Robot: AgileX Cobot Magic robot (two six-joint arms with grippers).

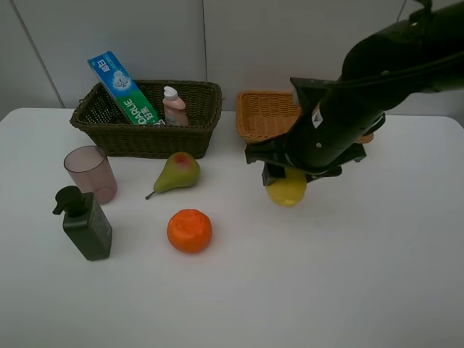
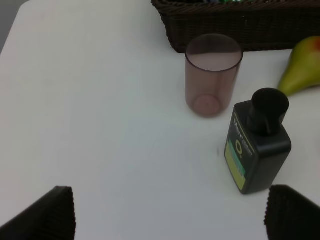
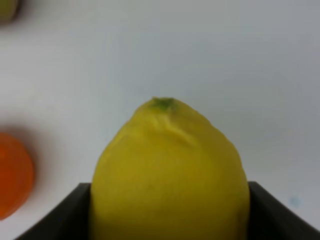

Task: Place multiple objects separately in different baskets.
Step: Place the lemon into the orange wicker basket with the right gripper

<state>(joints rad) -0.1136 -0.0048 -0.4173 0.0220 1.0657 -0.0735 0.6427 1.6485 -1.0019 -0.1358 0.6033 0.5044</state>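
The right gripper (image 1: pixel 283 177) is clamping the oval yellow lemon (image 1: pixel 288 192), likely firm, light and a bit slippery, across its belly at 6 o'clock of the shallow orange-tan wicker basket (image 1: pixel 264 116), while the left gripper (image 2: pixel 170 215) is hanging with jaws apart.

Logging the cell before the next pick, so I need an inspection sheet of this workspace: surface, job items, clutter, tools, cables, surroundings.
Surface: white table, no spills seen.
Job's things: toothpaste box and small pink bottle stand in the dark basket; light basket partly hidden by the right arm; pear, orange, pink cup and pump bottle on the table.
Clutter: nothing seen.
Grippers: left tool open and empty, over the table near the cup; right tool shut on the lemon.
Cables: nothing seen.
Surroundings: pale wall panels behind the table.
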